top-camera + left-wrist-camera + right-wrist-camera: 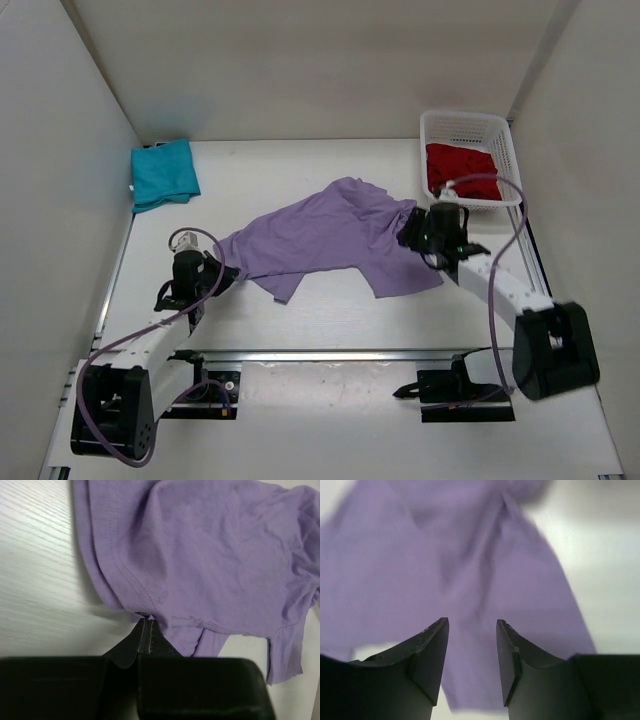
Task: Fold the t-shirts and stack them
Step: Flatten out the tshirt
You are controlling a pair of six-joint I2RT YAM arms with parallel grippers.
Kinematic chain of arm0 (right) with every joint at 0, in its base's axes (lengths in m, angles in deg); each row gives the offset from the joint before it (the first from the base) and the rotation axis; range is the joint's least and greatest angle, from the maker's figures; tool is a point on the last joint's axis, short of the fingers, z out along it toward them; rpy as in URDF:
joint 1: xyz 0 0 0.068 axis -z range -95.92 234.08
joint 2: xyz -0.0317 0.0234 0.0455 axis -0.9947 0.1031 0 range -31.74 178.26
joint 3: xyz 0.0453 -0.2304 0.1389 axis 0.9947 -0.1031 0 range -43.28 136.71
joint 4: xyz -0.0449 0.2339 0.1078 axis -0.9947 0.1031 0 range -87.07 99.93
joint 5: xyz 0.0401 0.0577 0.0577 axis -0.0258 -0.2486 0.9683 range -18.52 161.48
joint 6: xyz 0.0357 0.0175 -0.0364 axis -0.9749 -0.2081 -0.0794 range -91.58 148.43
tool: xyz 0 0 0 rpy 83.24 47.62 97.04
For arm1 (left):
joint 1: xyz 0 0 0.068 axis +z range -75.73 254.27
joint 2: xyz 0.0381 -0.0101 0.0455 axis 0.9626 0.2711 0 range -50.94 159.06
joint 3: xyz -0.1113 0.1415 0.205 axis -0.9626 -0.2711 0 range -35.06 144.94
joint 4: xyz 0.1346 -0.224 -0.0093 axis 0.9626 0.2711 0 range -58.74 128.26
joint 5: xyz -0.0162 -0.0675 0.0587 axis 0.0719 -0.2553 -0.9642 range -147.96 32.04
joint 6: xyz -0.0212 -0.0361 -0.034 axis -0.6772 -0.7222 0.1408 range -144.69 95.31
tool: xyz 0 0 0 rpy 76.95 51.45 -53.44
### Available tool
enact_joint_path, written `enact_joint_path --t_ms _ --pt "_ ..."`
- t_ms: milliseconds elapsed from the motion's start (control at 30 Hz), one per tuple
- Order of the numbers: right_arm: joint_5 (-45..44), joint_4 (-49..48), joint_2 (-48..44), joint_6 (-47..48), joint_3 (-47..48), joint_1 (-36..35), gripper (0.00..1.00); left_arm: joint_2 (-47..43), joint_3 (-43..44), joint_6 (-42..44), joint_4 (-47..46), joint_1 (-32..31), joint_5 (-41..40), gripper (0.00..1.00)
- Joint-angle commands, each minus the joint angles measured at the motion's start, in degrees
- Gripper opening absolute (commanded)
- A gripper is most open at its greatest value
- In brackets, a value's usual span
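Note:
The lavender t-shirt lies crumpled and stretched across the middle of the table. My left gripper is at its left end, shut on the shirt's hem; the cloth spreads away from the closed fingertips. At the shirt's right end my right gripper hovers open, with the blurred purple cloth below and nothing between its fingers. A folded teal t-shirt sits at the back left. The red t-shirt lies bunched in the basket.
The white lattice basket stands at the back right corner. White walls close off the table on the left, back and right. A metal rail runs along the near edge by the arm bases.

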Motion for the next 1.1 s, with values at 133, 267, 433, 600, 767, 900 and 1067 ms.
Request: enact_joint_path --t_ms 133,267,433,600,767,900,1067 --pt "-4.2 3.23 -18.27 -5.01 -23.55 7.0 0.41 0.94 -0.35 -0.61 -3.43 -4.27 0.61 0.0" --pt "-6.92 5.42 -24.52 -3.6 -25.94 11.4 0.44 0.41 -0.26 -0.61 -3.87 -5.59 0.69 0.0" --pt "-6.4 4.72 -19.72 -3.25 -25.24 12.73 0.45 0.15 -0.61 -0.26 -3.79 -5.24 1.57 0.0" --pt "-5.0 4.81 -16.89 -2.99 -24.35 11.24 0.37 -0.38 -0.96 -0.08 -3.78 -4.46 1.84 0.0" --pt "-4.56 4.63 -13.47 -3.34 -22.17 11.85 0.36 -0.2 -0.87 -0.17 -4.05 -4.45 1.93 0.0" --pt "-4.82 5.43 -11.09 -3.86 -21.11 12.29 0.28 -0.55 -0.79 0.0 -3.44 -4.11 2.1 0.0" --pt "-3.86 5.96 -10.04 -3.78 -20.49 13.17 0.1 -0.38 -0.44 0.09 -3.61 -4.36 1.93 0.0"
